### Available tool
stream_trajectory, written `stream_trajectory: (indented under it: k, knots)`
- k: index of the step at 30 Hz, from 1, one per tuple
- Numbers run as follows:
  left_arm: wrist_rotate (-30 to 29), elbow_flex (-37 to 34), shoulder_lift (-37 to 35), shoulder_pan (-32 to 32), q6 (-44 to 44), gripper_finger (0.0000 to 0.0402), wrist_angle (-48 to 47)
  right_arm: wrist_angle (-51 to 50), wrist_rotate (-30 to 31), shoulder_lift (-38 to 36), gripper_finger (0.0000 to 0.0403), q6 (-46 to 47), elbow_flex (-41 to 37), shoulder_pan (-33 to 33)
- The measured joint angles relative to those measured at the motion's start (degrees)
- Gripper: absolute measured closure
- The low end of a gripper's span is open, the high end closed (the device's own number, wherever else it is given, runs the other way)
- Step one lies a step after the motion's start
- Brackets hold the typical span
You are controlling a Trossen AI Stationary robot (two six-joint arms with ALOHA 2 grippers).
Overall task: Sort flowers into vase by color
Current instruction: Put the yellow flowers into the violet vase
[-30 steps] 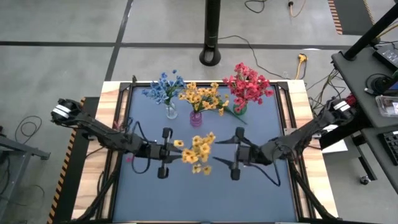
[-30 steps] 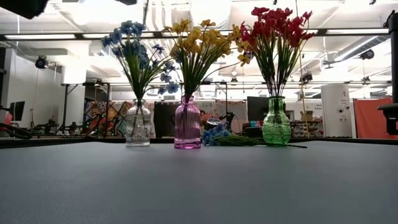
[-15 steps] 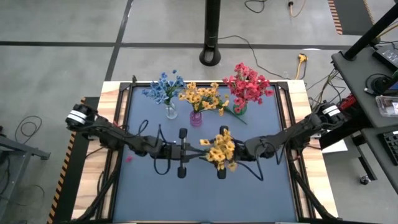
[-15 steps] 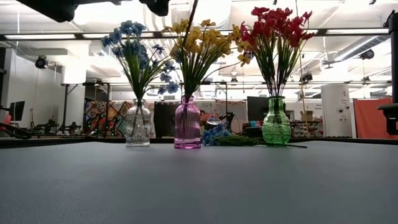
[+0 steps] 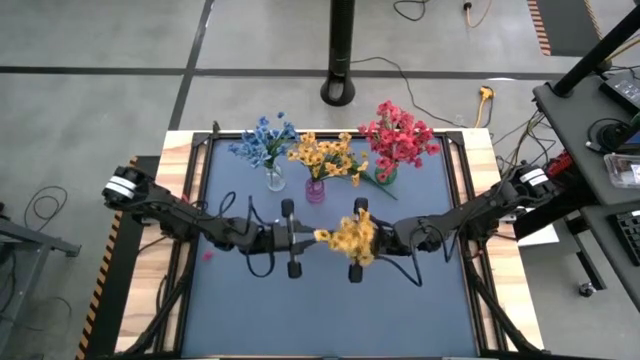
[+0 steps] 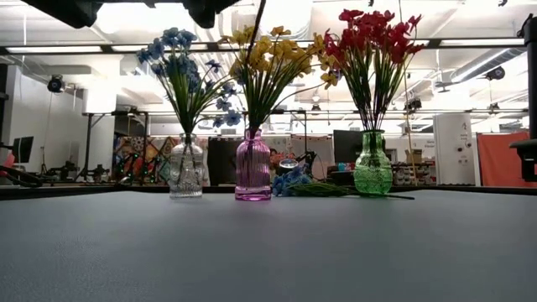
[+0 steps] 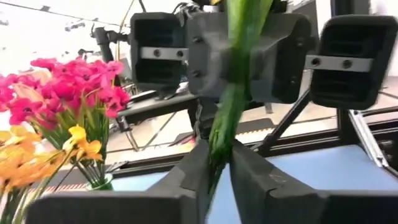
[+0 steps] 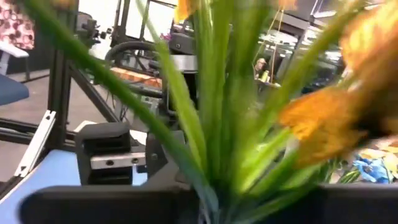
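Three vases stand along the table's far edge: a clear one (image 5: 273, 180) with blue flowers, a pink one (image 5: 315, 190) with yellow flowers, a green one (image 5: 385, 176) with red flowers. Over the table's middle a yellow flower sprig (image 5: 348, 238) is held in the air between both grippers. My left gripper (image 5: 312, 237) is shut on it from the left. My right gripper (image 5: 372, 237) is shut on it from the right. The blossoms hide where the fingers meet it in the high view. My left gripper pinches the sprig's green stem (image 7: 217, 152) between its two fingers, which come nearly level from the table's left and lie across the stem. The sprig is lifted clear of the table. My right gripper has the bundle of green stems and leaves (image 8: 214, 180) between its fingers, coming nearly level from the table's right. The leaves hide the place of contact. The blossoms (image 8: 323, 118) stand just above its fingers.
A loose blue flower (image 6: 292, 179) and a green stem (image 6: 336, 190) lie on the table between the pink vase (image 6: 252, 168) and the green vase (image 6: 372, 168). The dark mat (image 5: 300, 310) is bare toward the near edge.
My left gripper has carried the yellow sprig toward the table's right. My right gripper has come toward the table's left and met the sprig. The blossoms, spread out before, are now bunched between the two grippers.
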Motion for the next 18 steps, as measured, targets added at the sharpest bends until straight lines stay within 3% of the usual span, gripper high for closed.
stream_trajectory:
  k: [3, 9, 15, 18]
  knots:
    - [0.9, 0.0, -0.1, 0.0, -1.4, 0.0320, -0.8, -0.2, -0.3, 0.0, 0.0385, -0.1, 0.0, 0.2]
    - [-1.5, -0.1, -0.9, 0.1, -2.1, 0.0221, -4.6, -1.1, -0.3, -0.6, 0.0383, 0.0, -0.1, 0.2]
    - [-7.4, 1.6, -8.2, 0.1, -3.5, 0.0161, -22.5, -10.1, 9.7, -3.6, 0.0382, 1.6, 1.6, -0.3]
    - [-9.6, 3.2, -12.7, 0.0, -3.5, 0.0154, -32.0, -17.0, 10.4, -5.5, 0.0382, 5.1, 2.4, -2.0]
